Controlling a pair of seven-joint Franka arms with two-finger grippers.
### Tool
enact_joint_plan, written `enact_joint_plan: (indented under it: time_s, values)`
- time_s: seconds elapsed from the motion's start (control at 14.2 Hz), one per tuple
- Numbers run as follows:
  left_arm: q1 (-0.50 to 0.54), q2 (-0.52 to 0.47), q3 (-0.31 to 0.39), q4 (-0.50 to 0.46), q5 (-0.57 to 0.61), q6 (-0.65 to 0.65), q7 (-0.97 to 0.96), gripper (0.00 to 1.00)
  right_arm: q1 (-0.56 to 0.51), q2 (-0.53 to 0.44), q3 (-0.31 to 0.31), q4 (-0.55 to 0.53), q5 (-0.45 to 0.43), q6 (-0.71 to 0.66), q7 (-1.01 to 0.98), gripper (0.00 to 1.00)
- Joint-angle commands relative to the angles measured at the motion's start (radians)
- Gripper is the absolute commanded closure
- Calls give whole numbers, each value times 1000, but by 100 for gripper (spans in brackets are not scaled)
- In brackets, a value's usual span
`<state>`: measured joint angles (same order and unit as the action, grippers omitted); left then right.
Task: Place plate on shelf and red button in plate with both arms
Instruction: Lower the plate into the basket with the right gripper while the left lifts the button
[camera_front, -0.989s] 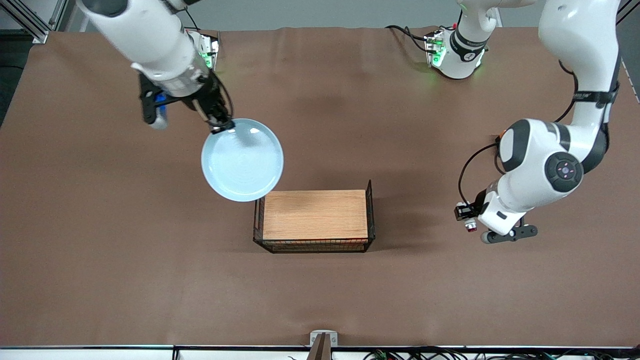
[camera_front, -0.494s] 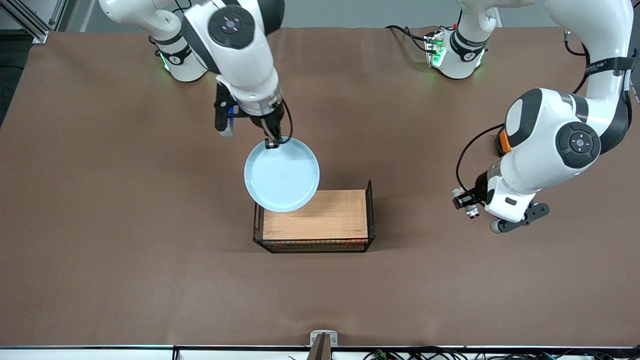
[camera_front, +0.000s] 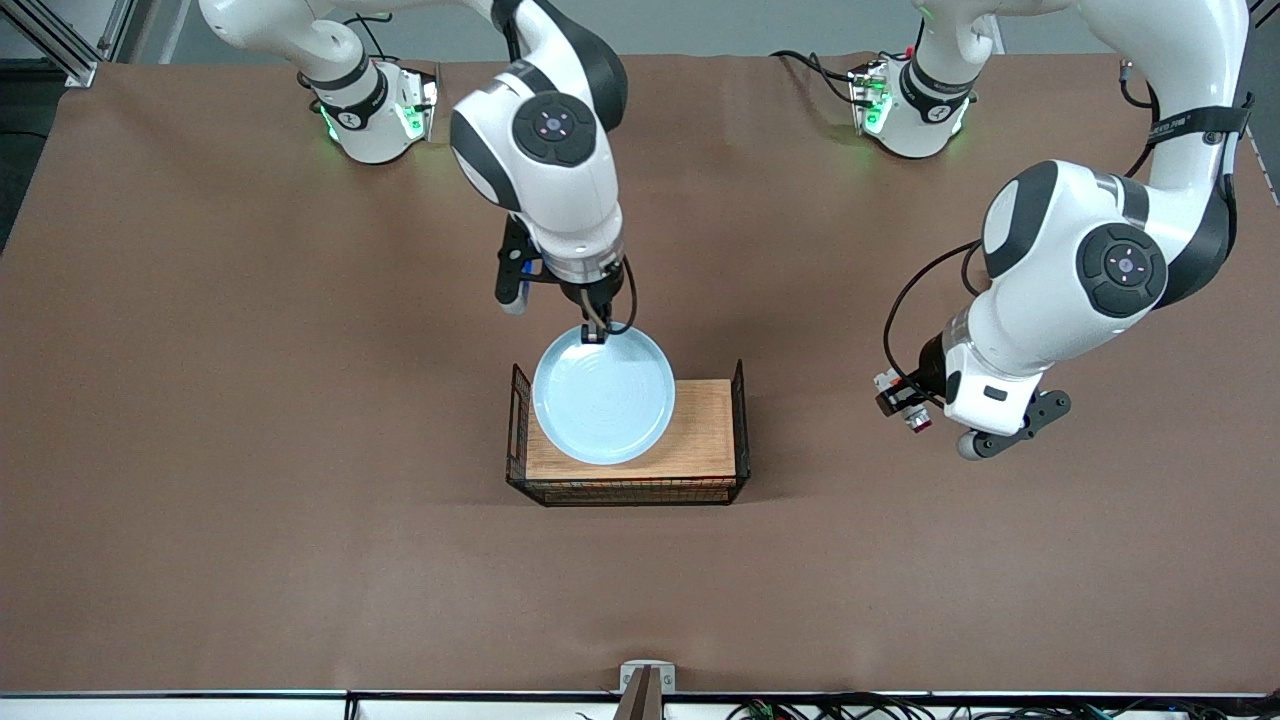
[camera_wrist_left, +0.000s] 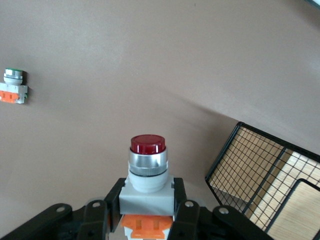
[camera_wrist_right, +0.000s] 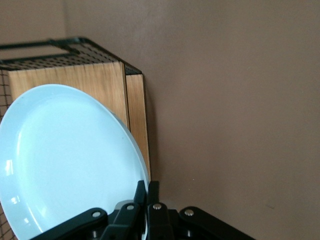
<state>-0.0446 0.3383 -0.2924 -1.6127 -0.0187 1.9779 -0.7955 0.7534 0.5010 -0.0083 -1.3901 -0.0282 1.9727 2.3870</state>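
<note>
Plate rim pinched in right claw, over rack.

The plate looks glossy and smooth, like glazed ceramic. The wire rack is thin black metal mesh around a matt wooden board. The red button has a shiny red plastic cap above a silvery metal ring. The table cover looks matt brown.

A pale blue plate hangs over a light wood-grain shelf framed in black wire mesh. The red button pairs a glossy red cap with a silvery collar, white-grey body and orange base. The tablecloth is brown.
</note>
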Motion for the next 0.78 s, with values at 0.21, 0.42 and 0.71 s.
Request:
enact_joint_plan:
  time_s: [0.21, 0.42, 0.71]
  values:
    - [-29, 5, -16, 48, 5, -27, -192, 69, 32, 126, -15, 149, -50, -12, 99, 100]
    - [-60, 4, -17, 69, 3, -30, -264, 69, 46, 143, -16, 152, -73, -5, 120, 100]
    - [-129, 5, -17, 118, 3, -53, -391, 69, 47, 159, -16, 152, -84, 21, 127, 99]
